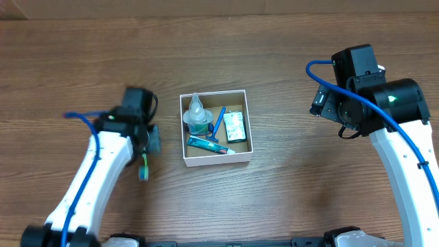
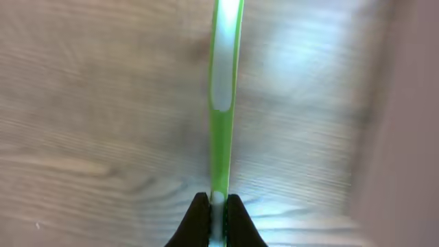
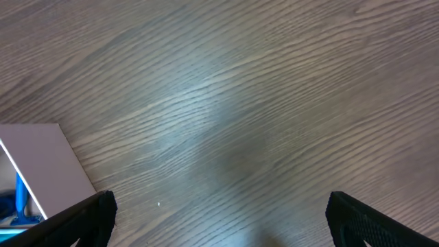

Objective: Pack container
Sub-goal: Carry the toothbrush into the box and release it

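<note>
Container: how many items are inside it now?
4 in the container: clear bottle left, blue-handled stick centre, green-white packet right, tube along the near wall; others may hide underneath.

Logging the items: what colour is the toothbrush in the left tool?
The toothbrush is bright green with a white patch; left wrist view.

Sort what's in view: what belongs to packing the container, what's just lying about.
Job: container; bottle, razor, tube and packet inside it; green toothbrush in left gripper.
Lying about: none visible; right gripper open, unused.
</note>
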{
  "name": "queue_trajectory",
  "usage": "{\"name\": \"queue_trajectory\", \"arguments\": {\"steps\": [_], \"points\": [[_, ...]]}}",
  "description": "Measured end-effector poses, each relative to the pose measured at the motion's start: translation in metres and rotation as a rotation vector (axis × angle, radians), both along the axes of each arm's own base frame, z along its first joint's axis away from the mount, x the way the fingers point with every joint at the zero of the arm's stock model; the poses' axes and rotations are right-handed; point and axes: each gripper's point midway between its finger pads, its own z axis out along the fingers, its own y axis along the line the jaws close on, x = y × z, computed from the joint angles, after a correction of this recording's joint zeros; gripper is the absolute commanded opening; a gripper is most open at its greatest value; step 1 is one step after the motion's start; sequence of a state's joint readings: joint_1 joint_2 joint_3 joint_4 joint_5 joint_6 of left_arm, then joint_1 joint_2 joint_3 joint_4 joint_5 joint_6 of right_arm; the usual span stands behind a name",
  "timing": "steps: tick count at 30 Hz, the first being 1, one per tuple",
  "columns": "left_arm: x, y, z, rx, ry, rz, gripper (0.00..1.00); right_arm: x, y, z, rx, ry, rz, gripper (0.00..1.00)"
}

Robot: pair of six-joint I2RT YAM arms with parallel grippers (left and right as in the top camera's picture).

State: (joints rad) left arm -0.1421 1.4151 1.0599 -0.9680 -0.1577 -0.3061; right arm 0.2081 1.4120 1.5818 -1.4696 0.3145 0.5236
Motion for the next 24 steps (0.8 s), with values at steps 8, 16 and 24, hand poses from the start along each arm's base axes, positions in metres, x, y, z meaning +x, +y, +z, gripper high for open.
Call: {"name": "queue_trajectory", "arguments": {"steps": [8,16,24], "points": [[0.016,-0.070,0.132,-0.325,-0.368,-0.185,0.04,0.000,0.000,0.000,0.001,0.001,0.000,1.00],[-0.002,-0.162,0.143,-0.398,-0.400,-0.519,0.05,0.000,0.000,0.000,0.000,0.000,0.001,1.00],[0.024,-0.205,0.075,-0.286,-0.278,-0.588,0.09,0.000,0.000,0.000,0.000,0.001,0.001,1.00]]}}
